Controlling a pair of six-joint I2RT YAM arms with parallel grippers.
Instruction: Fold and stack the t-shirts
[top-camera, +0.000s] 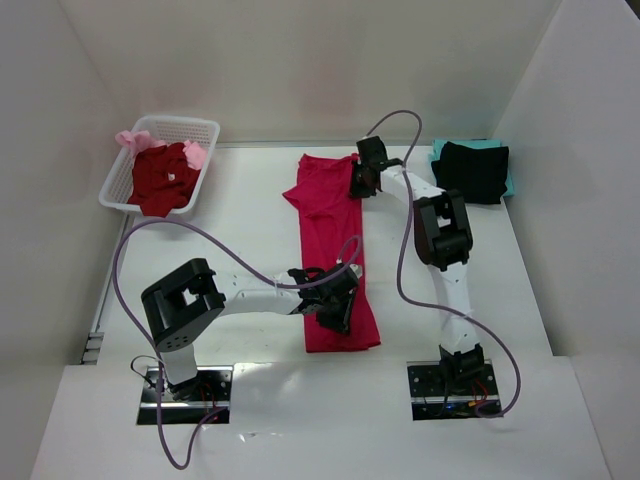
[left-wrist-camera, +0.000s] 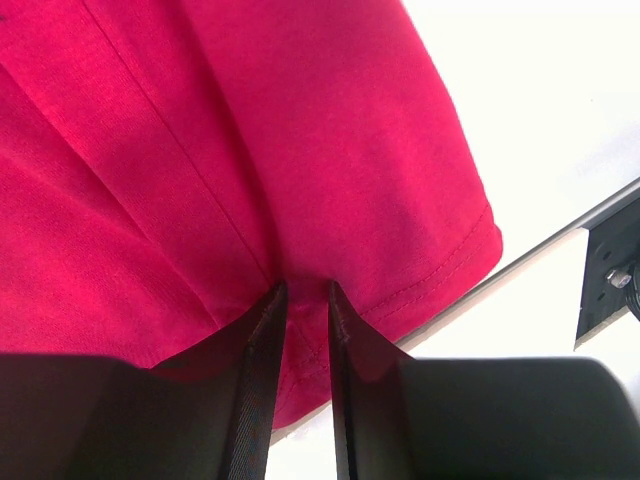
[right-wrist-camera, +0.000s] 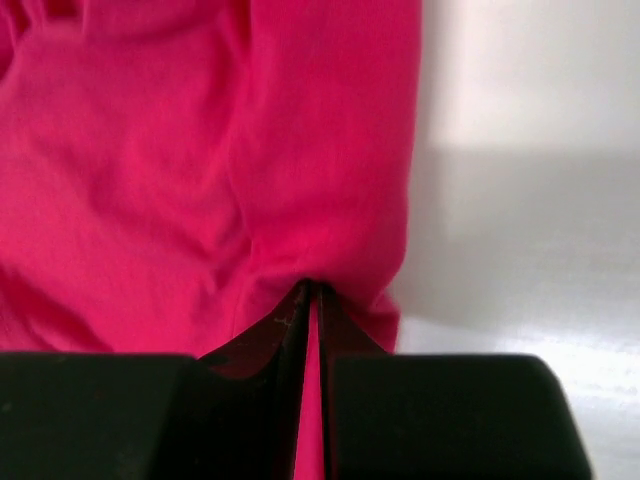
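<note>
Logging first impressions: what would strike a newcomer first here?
The crimson-pink t-shirt lies mid-table as a long strip, its near end under the slightly open left tool, its far end pinched by the right tool. A white basket sits far left; a black tee far right.

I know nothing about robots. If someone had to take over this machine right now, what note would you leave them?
Left gripper: slightly open, resting on the crimson-pink t-shirt, close to its near hem.
Right gripper: shut on the same shirt, at its far right edge.
That shirt lies on the table as a long strip, apparently folded lengthwise.
Done: black t-shirt folded on top of the teal t-shirt, far right.
Left: finish folding this shirt and stack it. Then do the dark red t-shirt and pale pink t-shirt, both unfolded in the basket.
</note>
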